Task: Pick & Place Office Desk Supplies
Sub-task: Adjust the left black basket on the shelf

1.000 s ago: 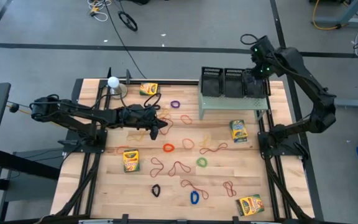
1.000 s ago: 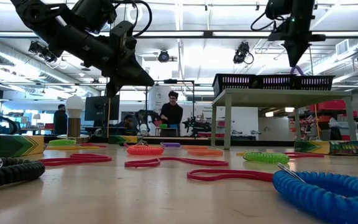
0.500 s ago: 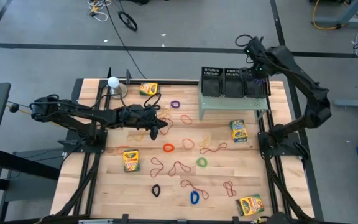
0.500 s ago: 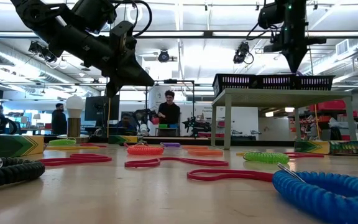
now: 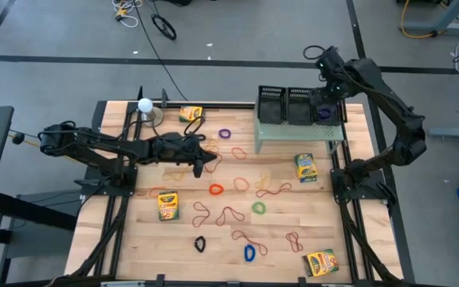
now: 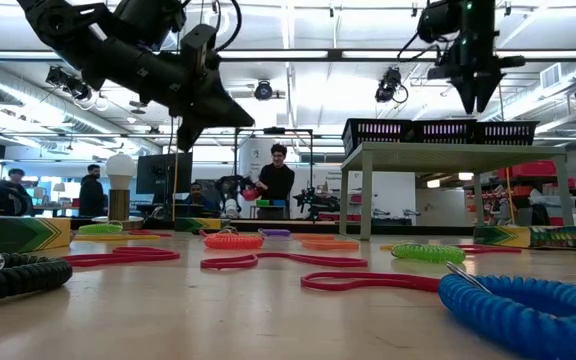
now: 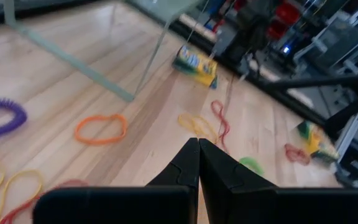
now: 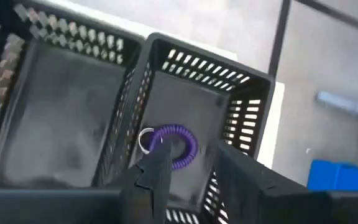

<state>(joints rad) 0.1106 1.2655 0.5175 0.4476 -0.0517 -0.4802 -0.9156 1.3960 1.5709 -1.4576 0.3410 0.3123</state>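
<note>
The right hand [image 8: 185, 168], fingers apart, hovers over a black mesh tray [image 8: 241, 124] holding a purple coil [image 8: 176, 144], apparently just placed; next pick awaits, while the left hand [image 7: 197, 163], fingers together, hangs above the tabletop [image 5: 277, 231].

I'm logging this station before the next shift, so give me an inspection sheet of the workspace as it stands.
Surface: wooden table, no damage seen.
Job's things: four crayon boxes and many loops on the table; purple coil lies in the end mesh tray on the green shelf.
Clutter: white ball on a stand.
Grippers: left gripper shut, above the table; right gripper open over the tray.
Cables: several on the floor.
Surroundings: people beyond the table.
</note>
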